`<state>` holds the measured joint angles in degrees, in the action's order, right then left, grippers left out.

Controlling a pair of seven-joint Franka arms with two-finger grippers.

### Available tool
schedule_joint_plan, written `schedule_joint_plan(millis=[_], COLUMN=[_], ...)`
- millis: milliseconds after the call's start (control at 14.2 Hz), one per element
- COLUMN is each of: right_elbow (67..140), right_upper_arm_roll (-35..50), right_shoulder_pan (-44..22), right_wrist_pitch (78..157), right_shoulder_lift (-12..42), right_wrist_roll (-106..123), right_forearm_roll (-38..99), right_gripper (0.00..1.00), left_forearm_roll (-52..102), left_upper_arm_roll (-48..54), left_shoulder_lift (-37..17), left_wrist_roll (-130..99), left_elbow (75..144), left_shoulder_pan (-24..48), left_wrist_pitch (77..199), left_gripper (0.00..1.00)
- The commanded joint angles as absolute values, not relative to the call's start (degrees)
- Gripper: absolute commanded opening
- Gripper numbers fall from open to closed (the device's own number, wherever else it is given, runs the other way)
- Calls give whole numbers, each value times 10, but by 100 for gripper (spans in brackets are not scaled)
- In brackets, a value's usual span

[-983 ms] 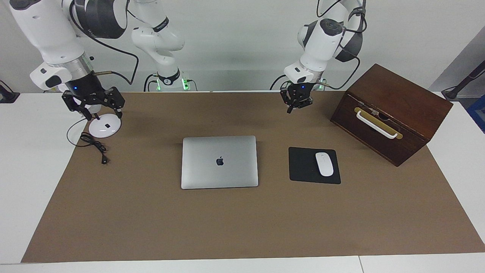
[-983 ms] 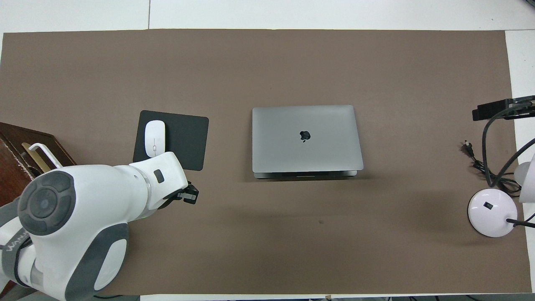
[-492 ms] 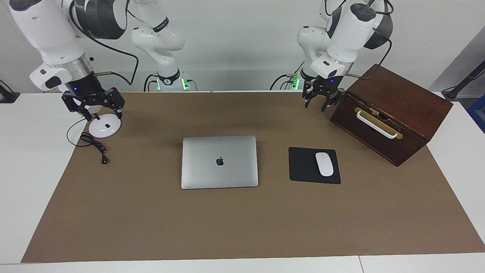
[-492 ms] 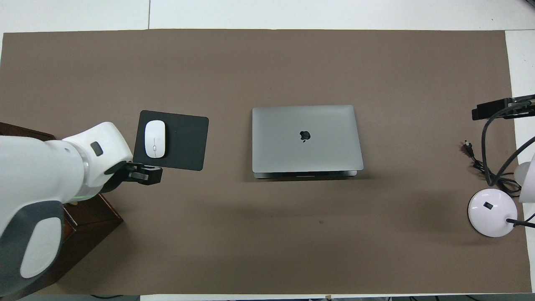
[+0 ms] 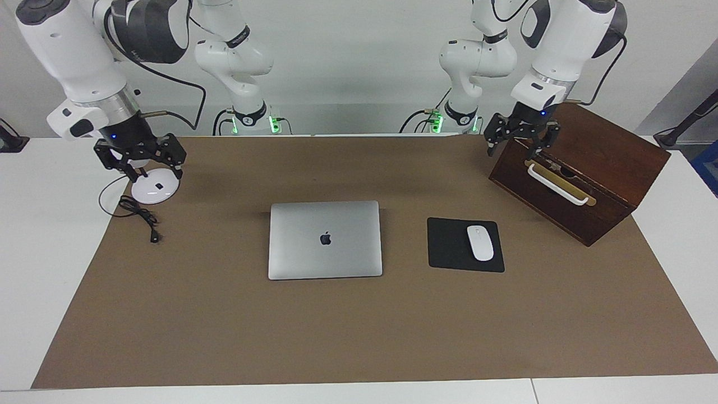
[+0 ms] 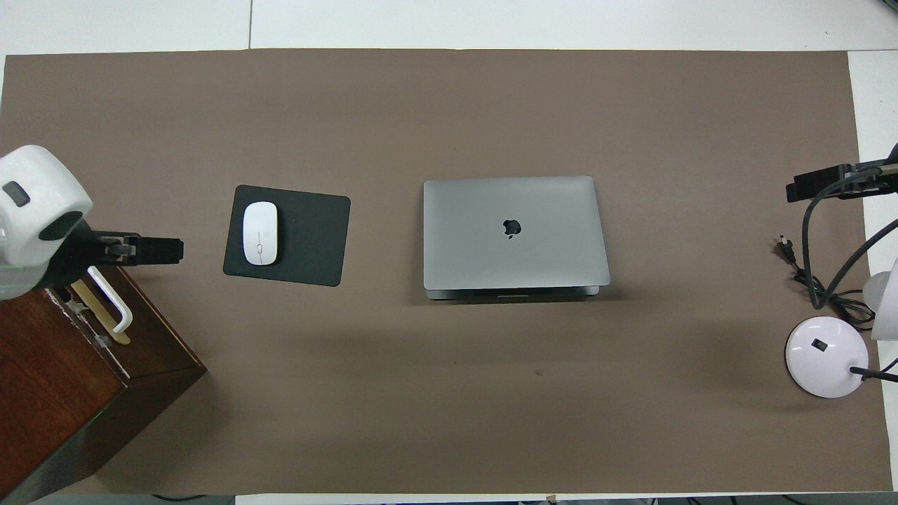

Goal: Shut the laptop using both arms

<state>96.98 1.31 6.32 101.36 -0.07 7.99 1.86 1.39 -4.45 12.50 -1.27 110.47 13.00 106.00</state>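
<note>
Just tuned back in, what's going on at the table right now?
Nothing is being handled. The laptop lies on the brown mat with its lid down, beside the mousepad and mouse. The left gripper hangs open over the wooden box at its end of the table; the right gripper hangs open near the white lamp base. Neither touches the laptop.

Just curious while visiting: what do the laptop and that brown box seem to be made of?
The laptop looks like brushed silver-grey metal: matte, even sheen, dark logo. The box looks like dark varnished wood, glossy reddish-brown, with a white handle, likely plastic or painted metal.
</note>
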Motion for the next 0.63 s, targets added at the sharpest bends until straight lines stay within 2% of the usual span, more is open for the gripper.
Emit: schedule_joint_plan(millis=[0, 211, 351, 562], right_elbow=[971, 969, 969, 969], right_upper_arm_roll=[15, 15, 15, 15], right_shoulder_pan=[63, 63, 63, 63], right_wrist_pitch=[1013, 995, 968, 959], right_shoulder_lift=[2, 3, 2, 2], right_wrist_roll=[69, 69, 69, 69], right_forearm_roll=[16, 14, 12, 9], right_gripper=[100, 100, 100, 100], left_forearm_roll=[0, 4, 6, 15], left_upper_arm_roll=[-38, -39, -40, -41], left_shoulder_lift=[75, 52, 49, 2], left_wrist_roll=[-17, -18, -18, -18], left_elbow=[1022, 968, 964, 910], left_shoulder_pan=[99, 58, 51, 40], left_wrist_pitch=[1019, 985, 984, 950], left_gripper=[100, 100, 100, 100])
